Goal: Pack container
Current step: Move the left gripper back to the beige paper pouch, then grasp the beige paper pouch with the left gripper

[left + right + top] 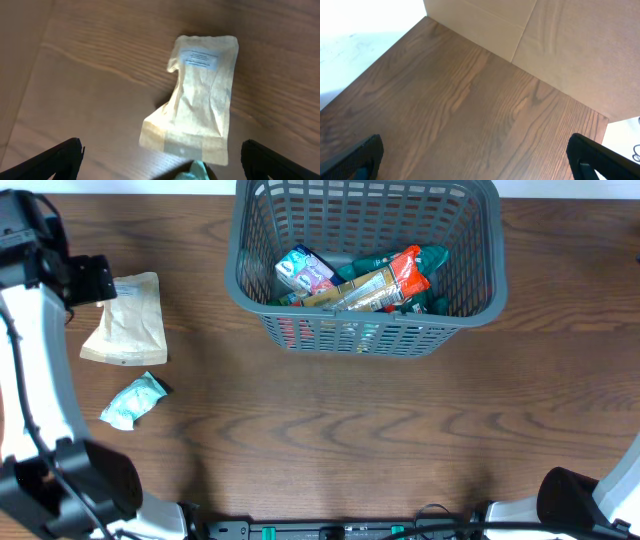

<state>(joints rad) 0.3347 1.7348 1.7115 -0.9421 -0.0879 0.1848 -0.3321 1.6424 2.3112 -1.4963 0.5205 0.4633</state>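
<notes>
Left hand (165,162) spread above tan pouch (200,105), container (370,335) well apart

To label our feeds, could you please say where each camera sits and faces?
Overhead: above the wooden table, facing down on the dark grey slotted plastic basket; left arm and right arm at edges.
Left wrist: on the left arm, facing down at the beige paper pouch; open left tool frames it.
Right wrist: on the right arm, facing bare table; open right tool shows.
Shared: overhead and left wrist show the pouch.
</notes>
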